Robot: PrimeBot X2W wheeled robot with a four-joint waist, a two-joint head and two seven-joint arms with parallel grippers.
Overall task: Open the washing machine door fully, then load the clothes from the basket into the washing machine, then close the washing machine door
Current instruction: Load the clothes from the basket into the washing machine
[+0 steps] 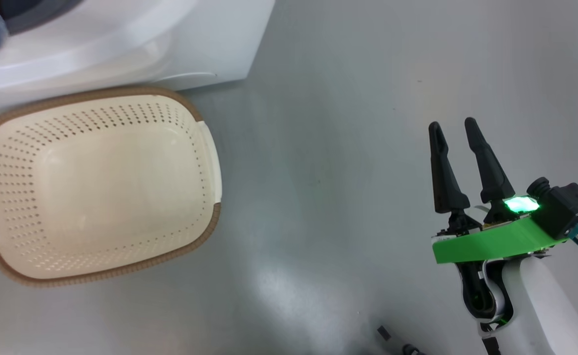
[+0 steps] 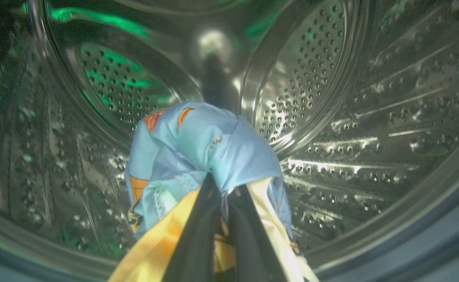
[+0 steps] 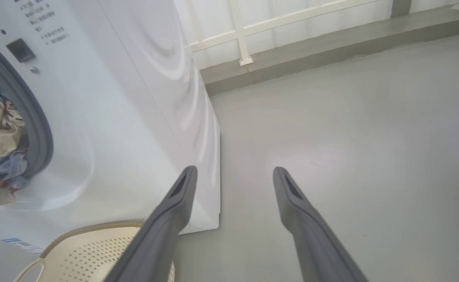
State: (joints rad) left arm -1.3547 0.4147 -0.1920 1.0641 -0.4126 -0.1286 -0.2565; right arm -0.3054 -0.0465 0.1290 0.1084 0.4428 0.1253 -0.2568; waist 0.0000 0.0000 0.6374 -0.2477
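Clothes bunched right at the left gripper tips, pinched tight, deep inside the steel drum — basket bare on the floor, right gripper spread wide, well off to its right.

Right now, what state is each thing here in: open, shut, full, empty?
basket: empty, upright on the floor beside the washing machine.
washing machine: front opening uncovered, clothes at its mouth.
clothes: bunched up, gripped inside the drum.
left gripper: shut on the clothes.
right gripper: open, holding nothing, above the floor.
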